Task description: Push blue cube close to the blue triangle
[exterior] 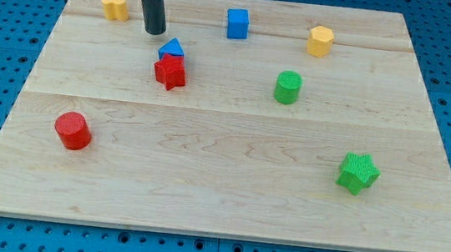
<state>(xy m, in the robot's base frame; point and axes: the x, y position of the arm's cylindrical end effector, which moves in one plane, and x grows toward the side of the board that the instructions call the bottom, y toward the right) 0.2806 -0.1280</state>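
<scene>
The blue cube sits near the view's top, a little right of centre on the wooden tabletop, well apart from the blue triangle, which lies to its lower left and touches the red star just below it. The dark rod comes down from the view's top, and its tip rests just up and left of the blue triangle, close but not touching (there is no gripper on this arm, only the rod). A yellow block stands to the tip's left, another yellow block right of the blue cube. A green cylinder sits right of centre, a green star lower right, a red cylinder lower left.
</scene>
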